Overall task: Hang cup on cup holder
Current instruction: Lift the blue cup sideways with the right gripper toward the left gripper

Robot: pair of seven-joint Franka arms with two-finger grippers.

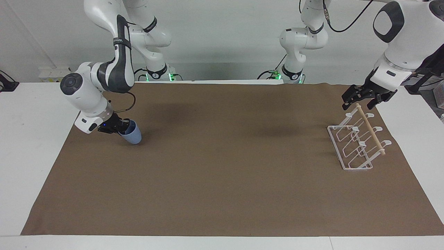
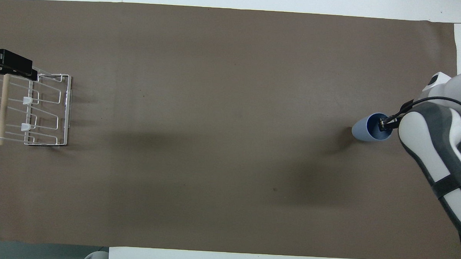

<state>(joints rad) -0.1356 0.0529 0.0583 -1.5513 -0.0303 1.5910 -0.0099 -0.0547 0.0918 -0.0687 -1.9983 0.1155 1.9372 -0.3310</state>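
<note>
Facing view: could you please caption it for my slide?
Right tool grips the tilted blue cup; left tool waits over the white rack.

You had one camera high up across the long brown paper mat (image 1: 222,180), looking back at the robots. Your other camera looked straight down from above them. Both saw most of the mat.

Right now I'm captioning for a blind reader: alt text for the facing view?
The right hand grips the tilted blue cup by its rim on the brown mat. The open left hand hovers over the white cup holder.
</note>
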